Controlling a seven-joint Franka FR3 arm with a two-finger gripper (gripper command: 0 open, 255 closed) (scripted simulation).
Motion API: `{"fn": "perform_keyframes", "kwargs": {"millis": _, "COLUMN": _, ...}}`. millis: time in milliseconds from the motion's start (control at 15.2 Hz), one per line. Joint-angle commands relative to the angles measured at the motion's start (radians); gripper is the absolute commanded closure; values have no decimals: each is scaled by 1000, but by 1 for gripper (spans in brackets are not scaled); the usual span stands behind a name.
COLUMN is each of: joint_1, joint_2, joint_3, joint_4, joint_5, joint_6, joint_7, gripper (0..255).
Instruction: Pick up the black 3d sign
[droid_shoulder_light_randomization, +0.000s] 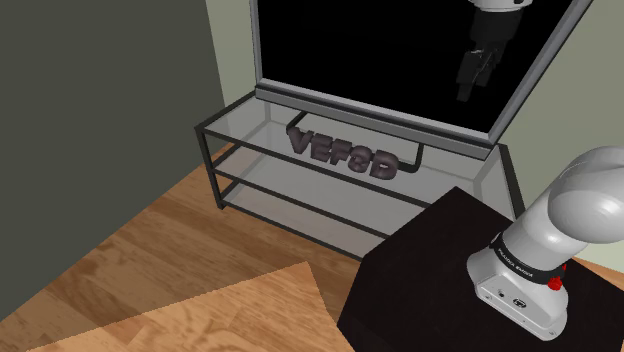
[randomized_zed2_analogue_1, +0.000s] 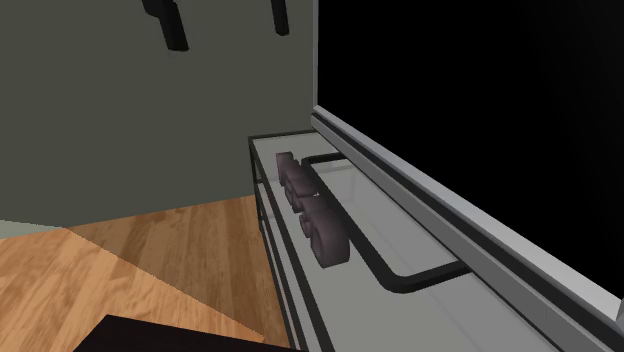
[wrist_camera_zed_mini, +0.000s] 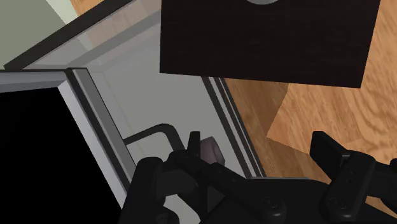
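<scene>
Sign (droid_shoulder_light_randomization: 342, 153), dark grey block letters, is sitting on the top glass shelf (droid_shoulder_light_randomization: 240, 106) of a black-framed rack, just in front of the television (droid_shoulder_light_randomization: 380, 50), whose screen is black. Gripper (droid_shoulder_light_randomization: 472, 80) is hanging well above the sign, before that screen, with fingers (randomized_zed2_analogue_1: 172, 25) standing apart and clasping nothing.

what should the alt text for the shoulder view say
A dark 3d sign sits on the glass top of a black-framed table, in front of a large black screen. The open black gripper hangs well above it at upper right. The white arm rises from its dark stand at lower right, over a wood floor.
</scene>
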Motion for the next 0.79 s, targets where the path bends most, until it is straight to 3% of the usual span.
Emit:
{"fn": "perform_keyframes", "kwargs": {"millis": 0, "joint_1": 0, "joint_2": 0, "joint_3": 0, "joint_4": 0, "joint_5": 0, "joint_6": 0, "joint_7": 0, "gripper": 0}}
{"fn": "perform_keyframes", "kwargs": {"millis": 726, "joint_1": 5, "joint_2": 322, "joint_3": -60, "joint_4": -46, "joint_5": -16, "joint_6": 402, "joint_7": -61, "gripper": 0}}
